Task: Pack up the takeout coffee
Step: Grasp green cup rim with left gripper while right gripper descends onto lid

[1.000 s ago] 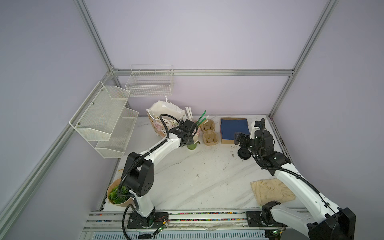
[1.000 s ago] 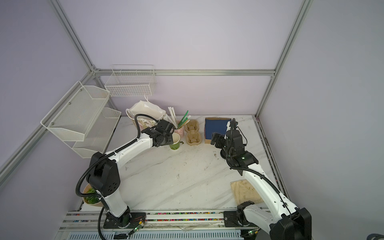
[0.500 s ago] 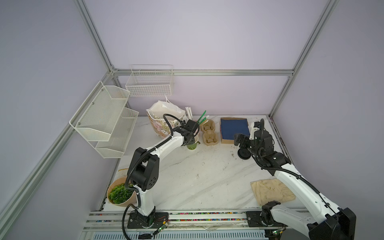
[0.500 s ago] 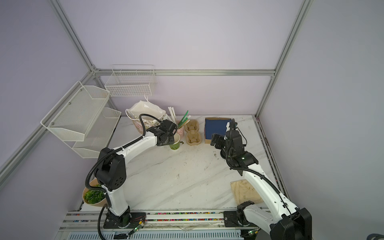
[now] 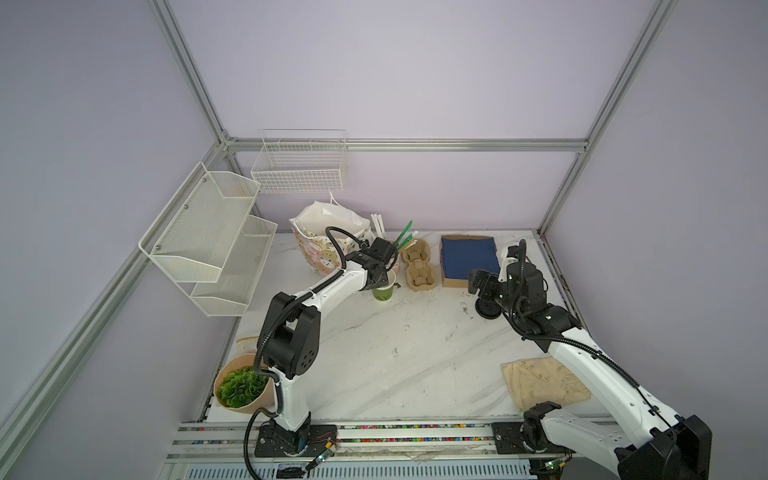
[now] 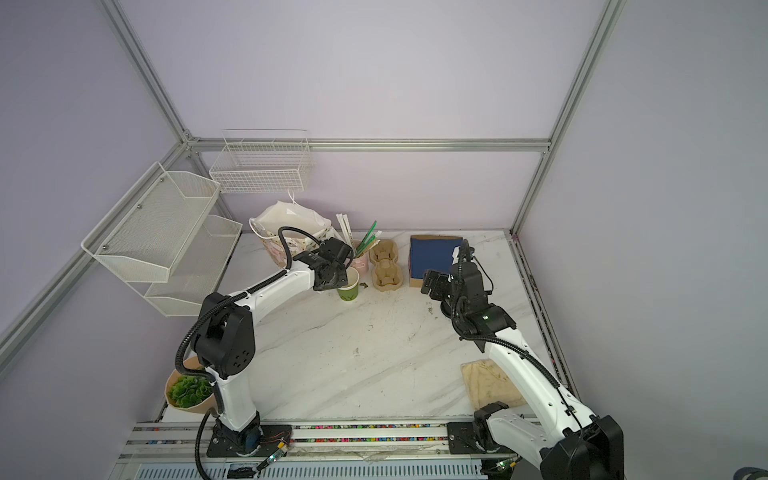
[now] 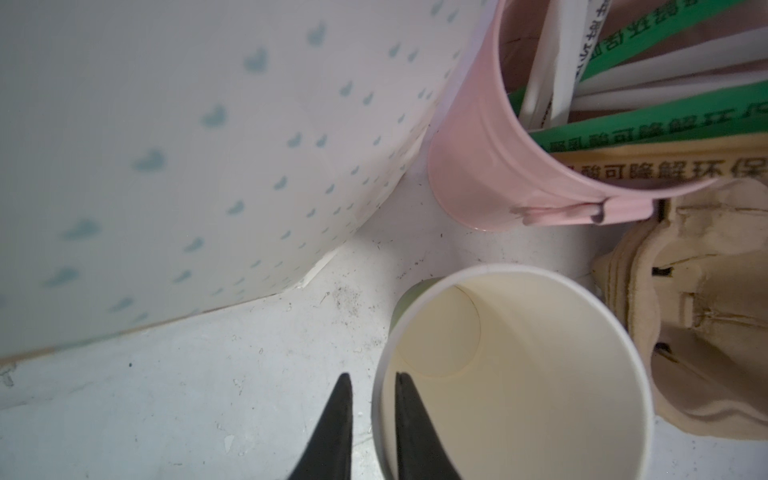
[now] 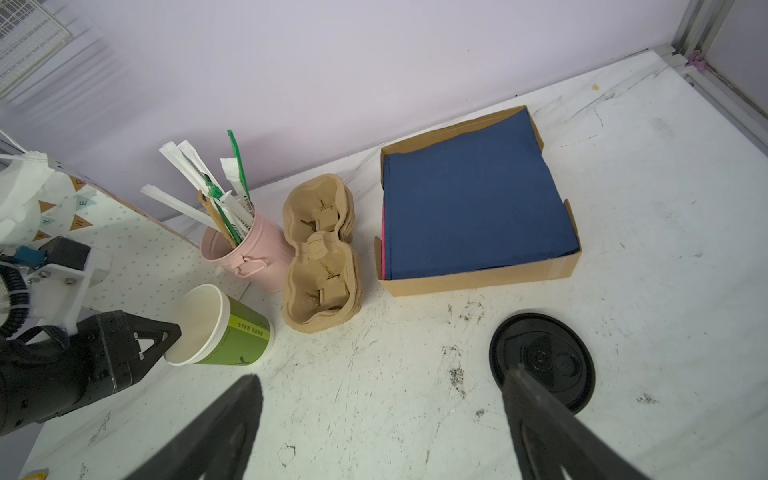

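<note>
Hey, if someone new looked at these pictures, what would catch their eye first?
The left gripper straddling the rim of the olive-green takeout coffee, one finger inside and one outside, beside the pink mug at the back of the table. Then the right gripper, open, near a black lid in front of the cardboard box.

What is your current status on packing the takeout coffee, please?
Left gripper straddles takeout coffee rim, grip unconfirmed; right gripper open, empty. Coffee stands on table, unlidded. Pink mug, pulp tray close beside.
</note>
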Motion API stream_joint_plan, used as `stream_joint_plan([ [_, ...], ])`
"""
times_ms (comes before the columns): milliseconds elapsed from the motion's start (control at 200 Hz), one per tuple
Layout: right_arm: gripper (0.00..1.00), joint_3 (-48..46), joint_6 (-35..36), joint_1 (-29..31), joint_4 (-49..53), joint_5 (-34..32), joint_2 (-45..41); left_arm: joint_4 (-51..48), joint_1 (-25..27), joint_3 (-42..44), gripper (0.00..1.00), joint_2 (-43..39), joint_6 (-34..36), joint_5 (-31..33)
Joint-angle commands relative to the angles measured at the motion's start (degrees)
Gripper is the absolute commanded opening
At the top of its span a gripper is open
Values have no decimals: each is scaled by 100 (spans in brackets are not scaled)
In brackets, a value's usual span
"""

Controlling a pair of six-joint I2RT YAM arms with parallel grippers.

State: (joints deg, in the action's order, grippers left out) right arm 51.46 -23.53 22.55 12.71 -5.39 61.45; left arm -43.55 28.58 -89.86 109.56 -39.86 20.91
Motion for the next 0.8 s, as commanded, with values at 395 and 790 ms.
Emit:
stream_joint_plan([
  [395, 97, 334, -502, 29, 822, -741, 603, -458, -63, -579, 0, -10, -31, -3],
  [790, 97, 727, -1259, 4, 1854, -965, 1474, -541, 150, 755, 0, -1748, 29, -613],
])
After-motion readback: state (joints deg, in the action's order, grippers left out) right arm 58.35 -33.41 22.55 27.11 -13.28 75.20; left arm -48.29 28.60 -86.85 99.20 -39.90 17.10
